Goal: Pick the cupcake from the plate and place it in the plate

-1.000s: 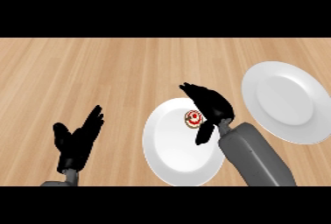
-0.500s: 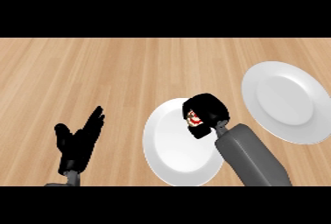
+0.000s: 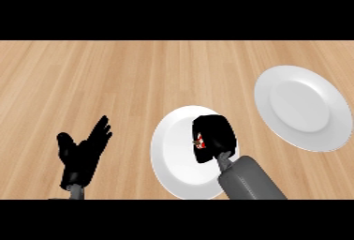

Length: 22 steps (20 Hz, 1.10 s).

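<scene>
The right hand (image 3: pixel 213 137), open above the near plate (image 3: pixel 173 159) a second ago, has now clenched round the cupcake (image 3: pixel 200 140), almost hiding it, ready for lifting. The cupcake sits over that plate's centre. The target plate (image 3: pixel 301 110) waits at two o'clock. The left hand (image 3: pixel 81 154) rests open at eight o'clock on the bench (image 3: pixel 104 75).

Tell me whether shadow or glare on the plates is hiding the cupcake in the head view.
Head view: lighting is even, with no glare on either plate and only soft shading inside the rims. The cupcake is hidden mostly by the right hand curled over it on the near plate, not by shadow; the far plate shows plainly.
</scene>
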Tool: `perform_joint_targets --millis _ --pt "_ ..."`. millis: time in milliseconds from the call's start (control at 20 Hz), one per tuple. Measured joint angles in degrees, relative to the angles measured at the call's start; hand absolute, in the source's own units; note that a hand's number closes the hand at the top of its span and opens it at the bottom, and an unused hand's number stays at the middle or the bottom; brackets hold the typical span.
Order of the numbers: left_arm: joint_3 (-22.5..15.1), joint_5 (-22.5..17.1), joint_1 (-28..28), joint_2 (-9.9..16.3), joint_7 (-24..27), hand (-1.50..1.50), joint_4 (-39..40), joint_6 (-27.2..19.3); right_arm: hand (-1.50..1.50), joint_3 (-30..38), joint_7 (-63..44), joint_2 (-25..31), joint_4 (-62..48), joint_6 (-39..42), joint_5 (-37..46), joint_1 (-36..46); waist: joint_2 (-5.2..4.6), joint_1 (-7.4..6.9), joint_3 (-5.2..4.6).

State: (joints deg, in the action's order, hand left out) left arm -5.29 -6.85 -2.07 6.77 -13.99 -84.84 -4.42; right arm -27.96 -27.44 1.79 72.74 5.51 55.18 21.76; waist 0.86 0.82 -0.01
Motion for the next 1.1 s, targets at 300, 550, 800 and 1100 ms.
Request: perform_joint_targets --millis 300,550,800,1100 --pt "0.6 -0.4 -0.4 0.6 1.0 0.0 0.1 1.0 1.5 -9.0 -13.3 -1.4 12.3 -14.7 6.8 -6.0 -0.08 0.01 0.11" --pt "0.8 -0.2 -0.4 0.2 1.8 0.0 0.6 0.9 1.5 -12.8 -21.8 -1.7 21.6 -23.3 16.4 -8.5 -0.19 0.1 0.16" --pt "0.9 0.1 -0.2 0.1 2.7 0.0 1.1 1.0 1.5 -11.4 -25.4 -1.5 28.3 -29.3 22.0 -12.3 -0.39 -0.07 0.23" --pt "0.6 0.6 0.6 -0.4 1.2 0.0 0.5 0.6 1.5 -3.3 -23.3 0.2 32.7 -36.0 18.9 -15.0 -0.66 -0.43 0.22"
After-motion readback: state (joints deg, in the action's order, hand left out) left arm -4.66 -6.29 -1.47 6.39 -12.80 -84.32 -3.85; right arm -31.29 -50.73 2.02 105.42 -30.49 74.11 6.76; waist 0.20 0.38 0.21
